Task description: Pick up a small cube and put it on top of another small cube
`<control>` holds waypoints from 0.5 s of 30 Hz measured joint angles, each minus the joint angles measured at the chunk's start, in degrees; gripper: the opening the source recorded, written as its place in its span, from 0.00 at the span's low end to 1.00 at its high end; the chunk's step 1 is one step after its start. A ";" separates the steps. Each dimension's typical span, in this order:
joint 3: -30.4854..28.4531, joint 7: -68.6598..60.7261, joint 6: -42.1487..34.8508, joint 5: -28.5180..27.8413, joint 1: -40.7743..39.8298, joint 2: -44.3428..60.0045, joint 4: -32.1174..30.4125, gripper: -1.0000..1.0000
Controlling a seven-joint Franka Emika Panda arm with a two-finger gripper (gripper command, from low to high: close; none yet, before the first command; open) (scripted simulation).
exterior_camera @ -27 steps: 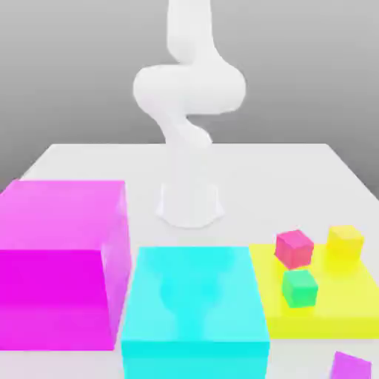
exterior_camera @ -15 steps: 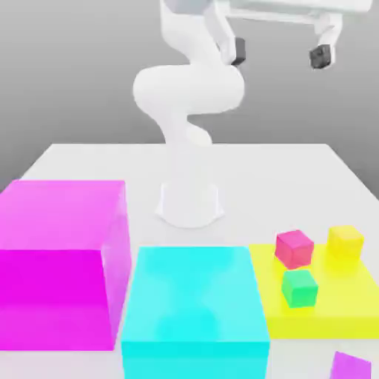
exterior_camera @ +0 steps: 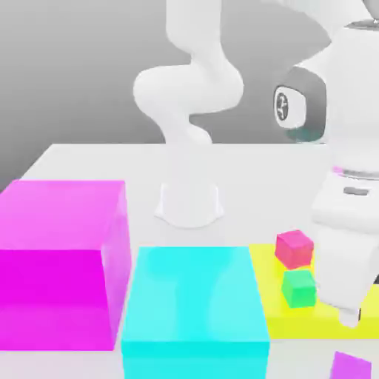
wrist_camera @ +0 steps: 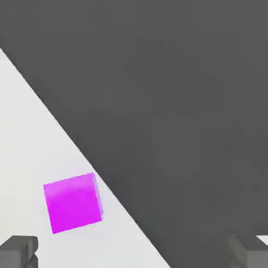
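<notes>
The small purple cube (wrist_camera: 73, 202) lies flat on the white table (wrist_camera: 31, 146), near the table's edge, alone. In the exterior view it (exterior_camera: 350, 366) is at the bottom right corner.

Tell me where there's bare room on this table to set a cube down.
Bare white table lies behind the large magenta block, around the arm's base. The yellow platform is crowded: pink cube, green cube and the arm over it. The purple cube sits near the table's edge, with bare surface around it.

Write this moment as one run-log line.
phase: approach | gripper: open, empty | target: purple cube on table, near its edge
</notes>
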 joint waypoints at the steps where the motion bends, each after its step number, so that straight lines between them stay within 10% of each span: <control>1: 0.27 -0.75 0.48 -0.70 0.40 2.08 0.24 0.50; 7: 0.10 -2.51 6.60 -3.80 2.45 14.53 2.29 0.50; 8: -0.11 -2.37 8.00 -4.03 2.63 16.36 2.67 0.00; 15: -0.14 -2.38 8.16 -4.06 2.68 16.69 2.74 0.00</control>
